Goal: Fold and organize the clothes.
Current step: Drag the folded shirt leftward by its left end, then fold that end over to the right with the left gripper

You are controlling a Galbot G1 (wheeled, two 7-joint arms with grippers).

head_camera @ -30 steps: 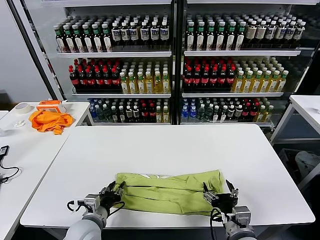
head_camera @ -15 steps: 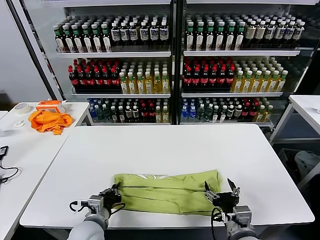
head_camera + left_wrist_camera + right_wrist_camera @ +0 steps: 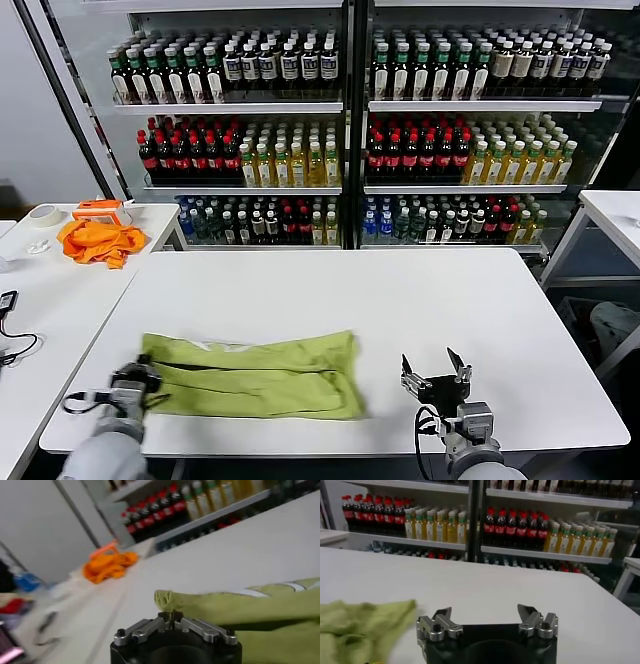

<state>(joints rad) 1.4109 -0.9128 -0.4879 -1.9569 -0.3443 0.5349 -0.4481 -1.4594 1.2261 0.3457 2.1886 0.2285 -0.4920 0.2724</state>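
Lying folded into a long band, lime T-shirt [image 3: 250,375], left pincer [image 3: 172,616] clenched on its end, right pincer [image 3: 434,372] released.

Both hands are built from black blocks with silver metal fingers. The right hand [image 3: 436,371] has a black body with two pairs of silver-grey linkage bars, each fixed by a dark round screw, ending in short dark pointed tips. Below it sits a silver-grey cylindrical wrist segment with a thin black cable looped beside it. The left hand [image 3: 138,378] has the same black housing and silver bars with dark screws at the outer ends; its fingertips [image 3: 173,616] are small dark blocks. A black cable loops out beside its wrist, and the forearm behind is a smooth light grey shell.
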